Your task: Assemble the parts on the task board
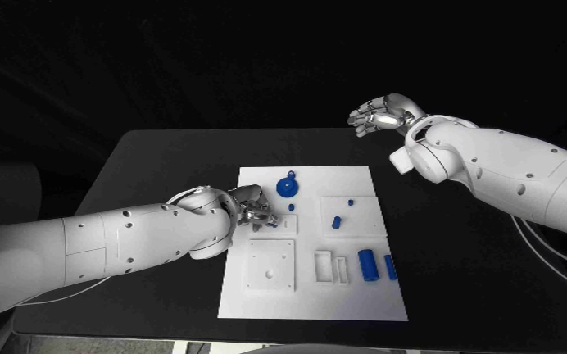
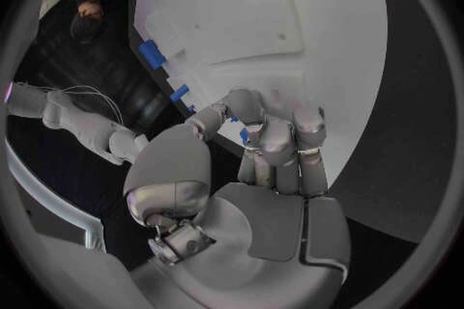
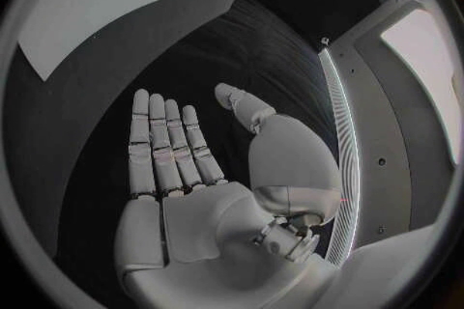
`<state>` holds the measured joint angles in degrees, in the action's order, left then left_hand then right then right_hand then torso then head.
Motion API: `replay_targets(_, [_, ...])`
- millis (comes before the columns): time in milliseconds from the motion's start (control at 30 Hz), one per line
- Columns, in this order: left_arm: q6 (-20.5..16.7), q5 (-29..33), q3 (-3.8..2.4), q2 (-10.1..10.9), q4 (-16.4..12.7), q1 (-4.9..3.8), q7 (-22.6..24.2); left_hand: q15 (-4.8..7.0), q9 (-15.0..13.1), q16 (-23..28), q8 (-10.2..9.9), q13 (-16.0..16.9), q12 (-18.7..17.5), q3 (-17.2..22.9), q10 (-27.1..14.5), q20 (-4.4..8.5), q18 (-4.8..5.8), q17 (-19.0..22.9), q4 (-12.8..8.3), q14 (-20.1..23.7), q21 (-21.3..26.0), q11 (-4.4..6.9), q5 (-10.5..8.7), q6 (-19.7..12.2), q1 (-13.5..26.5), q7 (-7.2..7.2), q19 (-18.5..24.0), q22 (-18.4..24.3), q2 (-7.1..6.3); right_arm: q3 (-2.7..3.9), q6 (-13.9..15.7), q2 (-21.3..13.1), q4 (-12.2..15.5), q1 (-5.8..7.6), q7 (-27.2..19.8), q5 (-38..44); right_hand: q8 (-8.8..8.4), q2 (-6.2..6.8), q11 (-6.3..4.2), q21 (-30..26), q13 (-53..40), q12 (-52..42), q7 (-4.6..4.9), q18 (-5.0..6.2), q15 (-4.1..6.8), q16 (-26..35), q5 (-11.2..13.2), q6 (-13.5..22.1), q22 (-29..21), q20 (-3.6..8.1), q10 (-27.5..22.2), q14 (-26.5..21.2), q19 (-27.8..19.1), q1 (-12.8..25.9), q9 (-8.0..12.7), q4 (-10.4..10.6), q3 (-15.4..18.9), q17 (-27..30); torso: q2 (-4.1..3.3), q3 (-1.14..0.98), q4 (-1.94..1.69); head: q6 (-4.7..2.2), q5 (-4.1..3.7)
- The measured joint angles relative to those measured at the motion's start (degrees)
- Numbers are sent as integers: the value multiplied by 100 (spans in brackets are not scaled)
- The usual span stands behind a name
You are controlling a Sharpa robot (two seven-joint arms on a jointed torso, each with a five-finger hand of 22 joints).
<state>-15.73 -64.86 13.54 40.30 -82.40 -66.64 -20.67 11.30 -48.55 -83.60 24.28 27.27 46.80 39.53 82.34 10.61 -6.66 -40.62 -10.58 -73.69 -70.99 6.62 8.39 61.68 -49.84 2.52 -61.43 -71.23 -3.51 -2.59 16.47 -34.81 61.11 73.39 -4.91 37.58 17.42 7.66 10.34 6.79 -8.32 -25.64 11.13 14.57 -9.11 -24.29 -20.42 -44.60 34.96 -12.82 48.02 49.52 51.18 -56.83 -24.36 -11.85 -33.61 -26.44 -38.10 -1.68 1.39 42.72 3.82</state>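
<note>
The left hand [image 1: 251, 209] rests curled at the white board's [image 1: 355, 305] left edge, apparently pinching a small blue part [image 2: 243, 134]. The right hand [image 3: 184, 162] hovers open and empty beyond the board.

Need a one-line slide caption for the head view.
Left hand works at the white task board's left edge among small blue parts; right hand hangs open beyond it.
</note>
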Motion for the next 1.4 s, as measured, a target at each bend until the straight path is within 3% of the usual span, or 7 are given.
replay_targets(567, [60,42,-7,-8,19,-9,-8,12,8,-23,29,-22,37,-42,0,-9,-1,18,9,12,0,0,19,5,0,2,9,1,0,0,0,5,-5,-8,0,-1,0,-6,0,-21,31,23,0,-3,-19,0,-15,0,-18,-21,0,-21,-21,5,11,0,0,31,0,-1,0,5,-8])
replay_targets(667, [64,50,-7,-9,25,-9,-8,12,9,-23,29,-35,62,-73,0,-9,-3,31,41,12,0,0,-88,9,5,-1,9,1,-5,0,0,7,-8,-11,0,-1,0,-6,2,-21,36,23,0,-3,-19,0,-22,0,-18,-21,-2,-21,-21,5,12,0,0,31,-1,-2,1,5,-8])
replay_targets(1033, [81,68,0,-12,50,-4,-32,84,-7,-45,34,-78,112,-93,-28,-10,-123,58,244,-60,0,6,-157,177,203,-160,9,2,-203,0,-1,10,-9,-17,0,-8,0,17,21,-21,59,23,0,-7,-30,0,-22,0,-24,-20,-21,-50,-21,28,24,1,32,53,-2,-3,0,9,-13])
replay_targets(1133, [88,71,5,-13,59,0,-46,103,3,-45,33,-89,112,-89,-38,-10,-137,65,296,-78,0,15,-194,282,230,-239,9,2,-229,0,-3,10,-9,-17,1,-8,0,17,21,-21,63,23,0,-35,-30,0,-44,0,-24,-20,-21,-50,-21,28,24,0,32,53,-2,-2,0,9,-13])
replay_targets(1400, [103,80,9,-17,70,5,-65,104,3,-51,29,-107,140,-99,-39,-10,-138,74,369,-81,0,17,-248,404,302,-286,9,2,-302,0,-6,10,-9,-17,1,-9,0,17,21,-43,71,23,17,-37,-29,0,-45,17,-30,-20,-21,-50,-21,28,29,0,32,63,-1,-1,1,9,-13])
